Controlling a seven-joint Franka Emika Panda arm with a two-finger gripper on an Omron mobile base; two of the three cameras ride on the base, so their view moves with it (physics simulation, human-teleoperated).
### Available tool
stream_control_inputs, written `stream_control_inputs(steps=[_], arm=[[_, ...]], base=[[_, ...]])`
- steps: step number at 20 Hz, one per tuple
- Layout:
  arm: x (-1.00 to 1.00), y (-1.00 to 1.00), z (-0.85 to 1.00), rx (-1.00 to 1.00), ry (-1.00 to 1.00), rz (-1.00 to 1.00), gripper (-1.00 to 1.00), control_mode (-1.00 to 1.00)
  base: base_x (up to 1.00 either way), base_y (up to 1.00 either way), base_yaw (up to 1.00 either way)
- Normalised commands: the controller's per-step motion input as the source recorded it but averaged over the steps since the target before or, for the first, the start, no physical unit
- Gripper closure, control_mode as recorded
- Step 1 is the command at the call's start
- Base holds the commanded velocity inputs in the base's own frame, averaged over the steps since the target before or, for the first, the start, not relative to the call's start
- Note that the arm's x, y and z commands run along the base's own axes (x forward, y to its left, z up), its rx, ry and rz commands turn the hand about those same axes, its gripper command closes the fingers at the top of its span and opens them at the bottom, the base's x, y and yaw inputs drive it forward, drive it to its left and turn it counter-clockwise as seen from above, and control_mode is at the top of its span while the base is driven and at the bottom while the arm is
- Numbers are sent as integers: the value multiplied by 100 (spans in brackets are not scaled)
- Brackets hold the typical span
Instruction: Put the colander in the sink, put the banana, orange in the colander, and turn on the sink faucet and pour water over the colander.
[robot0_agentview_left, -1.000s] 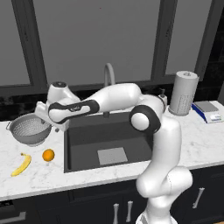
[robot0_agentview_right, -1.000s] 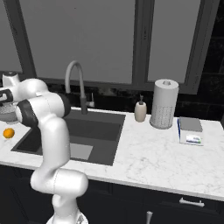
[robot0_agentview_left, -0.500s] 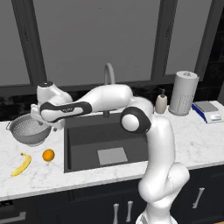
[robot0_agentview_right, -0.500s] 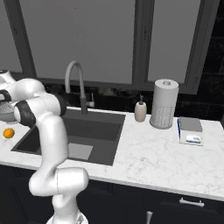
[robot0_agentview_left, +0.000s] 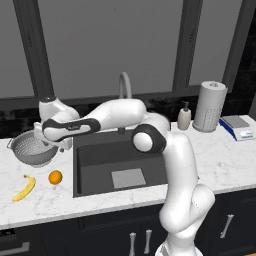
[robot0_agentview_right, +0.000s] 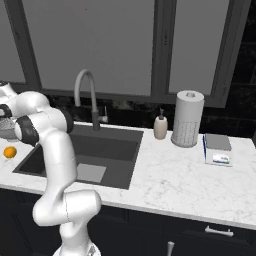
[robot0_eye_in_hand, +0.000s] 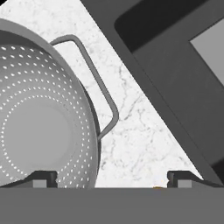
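1. On the far left of the worktop (robot0_agentview_left: 40, 205) in the left base view I see the banana (robot0_agentview_left: 25, 188) lying near the front edge, with the orange (robot0_agentview_left: 55, 177) just beside it to the right.
2. Behind them the colander (robot0_agentview_left: 33, 148) sits upright on the marble, outside the sink (robot0_agentview_left: 120, 150), near its left rim.
3. My gripper (robot0_agentview_left: 59, 146) hangs over the colander's right side; in the hand view the jaws are spread wide and grasp nothing, one tip over the bowl's rim (robot0_eye_in_hand: 89, 109), the other over bare marble, the side handle (robot0_eye_in_hand: 98, 85) between them.
4. The faucet (robot0_agentview_left: 124, 87) stands behind the sink.
5. Further right are a soap bottle (robot0_agentview_left: 184, 117) and a paper-towel roll (robot0_agentview_left: 209, 106).
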Motion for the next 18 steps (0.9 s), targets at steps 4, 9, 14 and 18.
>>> stream_control_inputs(steps=[4, 9, 14, 18], arm=[[22, -8, -23, 0, -1, 0, -100, -100], [24, -6, -19, 0, 0, 0, -100, -100], [32, 0, -6, 0, 0, 1, -100, -100], [28, 9, -8, 3, 0, 2, -100, -100]], base=[[0, 0, 0], [0, 0, 0], [0, 0, 0], [0, 0, 0]])
